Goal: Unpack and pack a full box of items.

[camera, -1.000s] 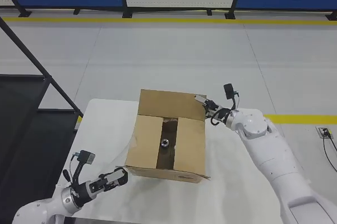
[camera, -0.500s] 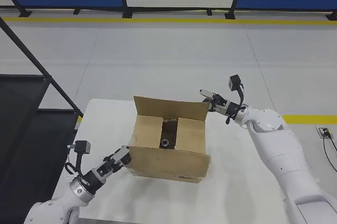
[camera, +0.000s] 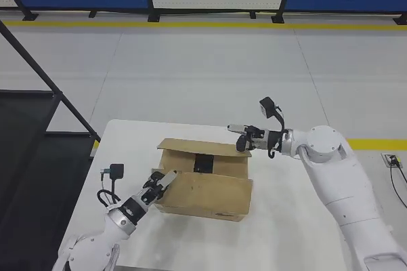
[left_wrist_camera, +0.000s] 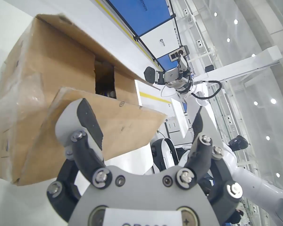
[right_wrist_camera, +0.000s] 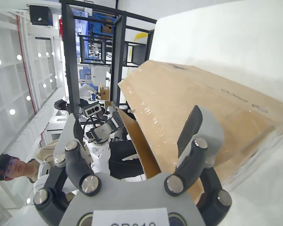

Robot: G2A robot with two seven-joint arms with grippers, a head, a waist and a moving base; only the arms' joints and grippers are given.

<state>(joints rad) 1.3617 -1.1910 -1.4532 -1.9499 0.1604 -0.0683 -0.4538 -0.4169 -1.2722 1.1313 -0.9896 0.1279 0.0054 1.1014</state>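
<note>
the brown cardboard box [camera: 210,195] is met at its flaps by the left gripper [camera: 164,179] and the right gripper [camera: 237,133], jaws apart; contents are largely hidden.

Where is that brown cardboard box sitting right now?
In the top view, the brown cardboard box sits centred on the white table, between the left gripper and the right gripper.

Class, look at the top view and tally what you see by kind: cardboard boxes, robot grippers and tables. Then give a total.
Cardboard box: 1
Grippers: 2, the left gripper and the right gripper
Table: 1
Total: 4
</note>
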